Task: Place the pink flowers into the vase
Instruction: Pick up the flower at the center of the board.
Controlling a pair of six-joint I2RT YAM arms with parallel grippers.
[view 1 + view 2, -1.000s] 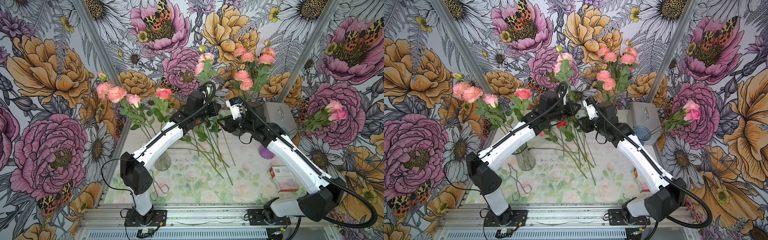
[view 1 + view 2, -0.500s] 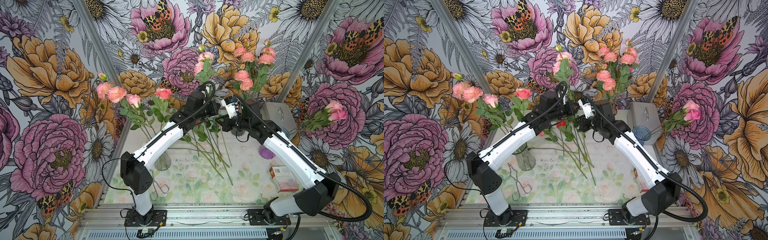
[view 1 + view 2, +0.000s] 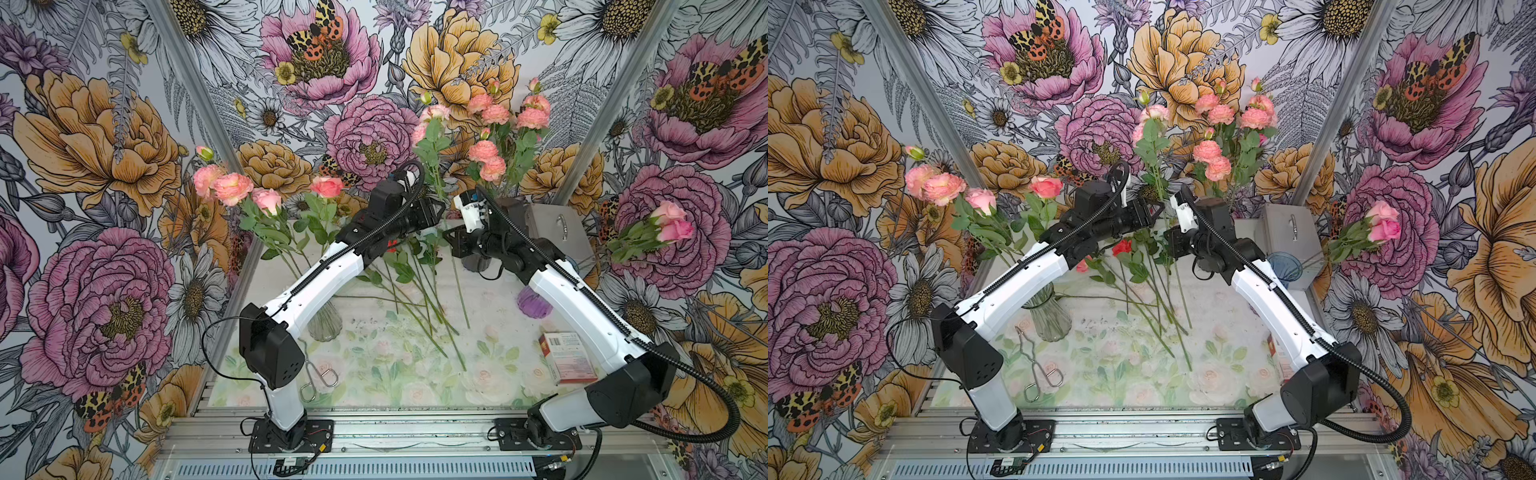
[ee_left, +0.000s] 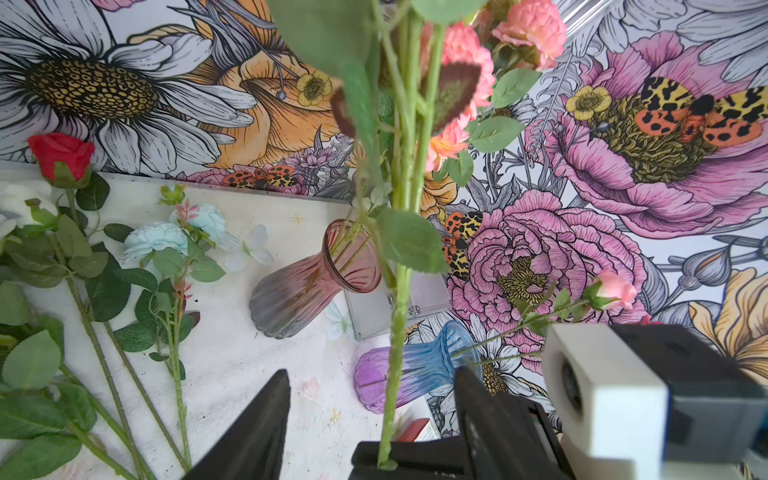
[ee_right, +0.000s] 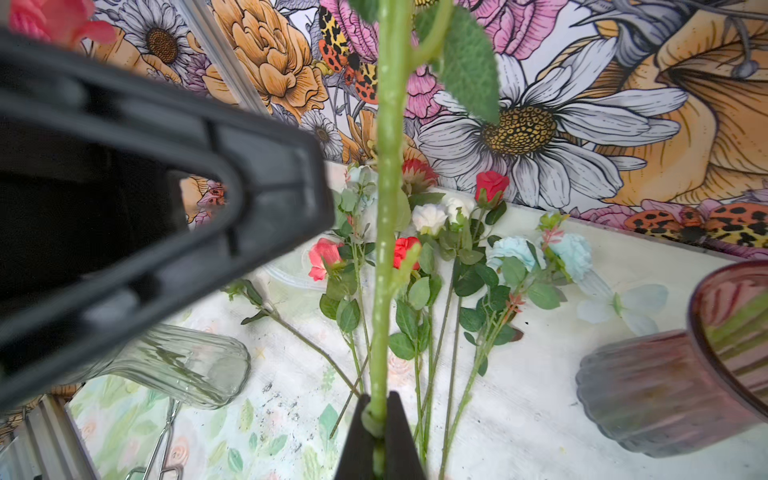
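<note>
One pink flower (image 5: 384, 187), seemingly mid-handover: right gripper (image 5: 380, 411) pinches its stem, left gripper (image 4: 372, 374) spread; next, lower into vase (image 4: 299, 291).

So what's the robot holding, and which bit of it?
The right hand pinches a pink flower by its green stem, below the bloom. The left hand is open, holding nothing.

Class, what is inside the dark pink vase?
Green stems stand in the mouth of the dark pink vase, carrying pink flowers above. Its ribbed body hides their lower ends.
</note>
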